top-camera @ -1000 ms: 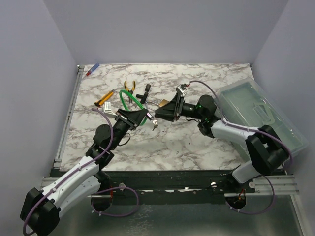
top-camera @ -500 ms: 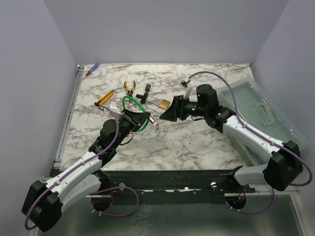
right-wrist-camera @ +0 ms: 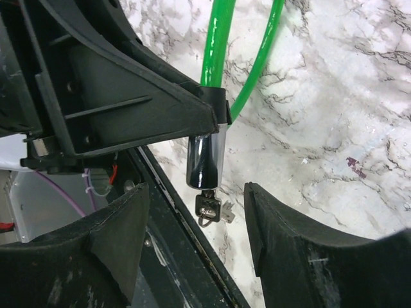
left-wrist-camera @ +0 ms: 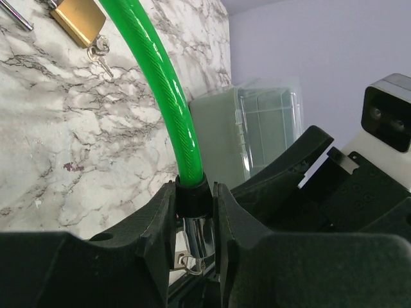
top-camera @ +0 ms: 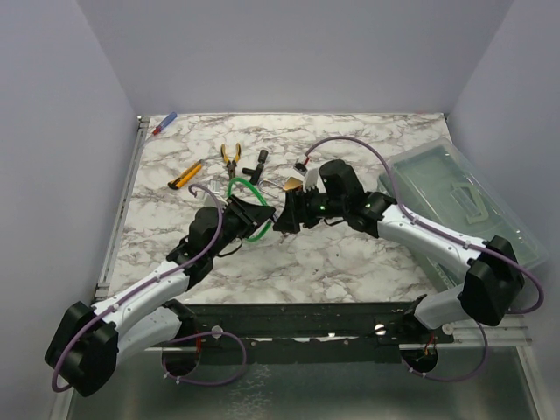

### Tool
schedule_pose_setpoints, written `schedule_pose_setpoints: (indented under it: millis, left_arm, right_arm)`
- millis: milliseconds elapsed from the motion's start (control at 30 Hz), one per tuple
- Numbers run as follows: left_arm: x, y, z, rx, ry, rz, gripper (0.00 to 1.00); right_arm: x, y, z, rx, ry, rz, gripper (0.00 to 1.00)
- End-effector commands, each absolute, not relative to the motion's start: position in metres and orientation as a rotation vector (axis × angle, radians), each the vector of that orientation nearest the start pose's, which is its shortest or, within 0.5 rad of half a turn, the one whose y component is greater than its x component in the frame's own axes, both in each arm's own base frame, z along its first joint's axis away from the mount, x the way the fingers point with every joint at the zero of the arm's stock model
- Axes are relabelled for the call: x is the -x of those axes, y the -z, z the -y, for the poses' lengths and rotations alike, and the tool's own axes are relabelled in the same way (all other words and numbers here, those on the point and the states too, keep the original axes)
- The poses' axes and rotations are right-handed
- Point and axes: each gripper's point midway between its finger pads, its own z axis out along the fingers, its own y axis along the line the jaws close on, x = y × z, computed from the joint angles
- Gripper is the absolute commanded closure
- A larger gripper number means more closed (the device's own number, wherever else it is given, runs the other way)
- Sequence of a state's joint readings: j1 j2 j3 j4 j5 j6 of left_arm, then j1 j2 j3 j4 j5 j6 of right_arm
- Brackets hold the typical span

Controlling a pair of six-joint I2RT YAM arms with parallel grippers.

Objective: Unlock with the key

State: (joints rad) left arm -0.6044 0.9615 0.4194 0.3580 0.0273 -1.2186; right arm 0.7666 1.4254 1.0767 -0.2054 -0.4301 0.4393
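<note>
- Counter (top-camera: 350,254), top view: left tool (top-camera: 256,213) and right tool (top-camera: 282,220) meet at green cable lock (top-camera: 238,183).
- Left wrist: left tool clamps the lock's black collar.
- Right wrist: right tool apart, flanking the key (right-wrist-camera: 207,206) in the lock's barrel.

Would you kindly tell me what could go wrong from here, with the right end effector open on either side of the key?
The key is small and sticks out of the lock cylinder, so the open right end effector may clip it askew. The left end effector grips just a narrow band of the cylinder, so turning the key might twist it loose. The two end effectors sit very close and may collide.
</note>
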Motion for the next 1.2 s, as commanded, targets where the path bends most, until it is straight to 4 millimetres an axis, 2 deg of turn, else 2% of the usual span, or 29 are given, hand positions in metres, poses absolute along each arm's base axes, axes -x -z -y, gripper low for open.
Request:
schedule_pose_setpoints:
  millis: [0, 500, 833, 1167]
  left_arm:
    - [-0.265, -0.231, 0.245, 0.522, 1.394, -1.797, 1.00]
    - [-0.269, -0.225, 0.250, 0.522, 1.387, -1.829, 1.00]
    - [-0.269, -0.224, 0.250, 0.522, 1.385, -1.829, 1.00]
    - [-0.270, -0.224, 0.249, 0.530, 1.382, -1.826, 1.00]
  right_arm:
    - [-0.239, -0.194, -0.348, 0.654, -1.059, -2.201, 0.35]
    - [-0.248, -0.194, -0.355, 0.652, -1.025, -2.188, 0.39]
    - [-0.250, -0.190, -0.358, 0.651, -1.015, -2.199, 0.49]
    - [-0.247, -0.185, -0.361, 0.664, -1.015, -2.214, 0.52]
